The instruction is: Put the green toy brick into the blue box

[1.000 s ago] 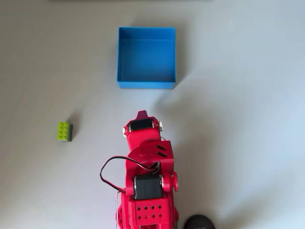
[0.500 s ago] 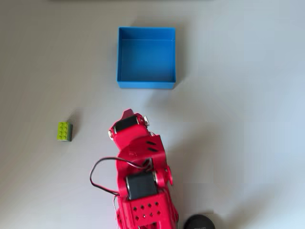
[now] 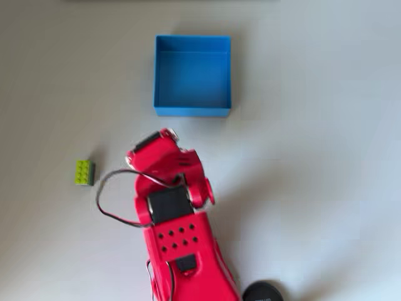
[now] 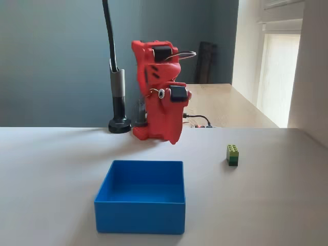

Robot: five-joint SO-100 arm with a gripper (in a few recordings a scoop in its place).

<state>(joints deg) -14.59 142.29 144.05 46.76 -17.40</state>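
- Pale grey table fills the overhead view; in the fixed view it runs back to a dark blue-grey wall, with a wooden surface and a bright window at the far right.
- Red arm rises from the near edge of the overhead view and leans up and to the left; a black cable loops out on its left side. In the fixed view it stands folded and upright behind the box, well above the table.
- Gripper: in the fixed view its tip hangs down, clear of the table and touching nothing. The fingers are not plain in either view, so I cannot tell whether they are apart or together. It holds nothing that can be seen.
- Box: square, bright blue, open-topped, with thin low walls. It sits at the far middle of the overhead view and nearest the camera in the fixed view.
- Black stand with a round foot rises beside the arm's base.
- Brick: small, lime green, studs on top, darker green on one side. It lies on the table at the left of the overhead view, well apart from the box and the arm; in the fixed view it is on the right.
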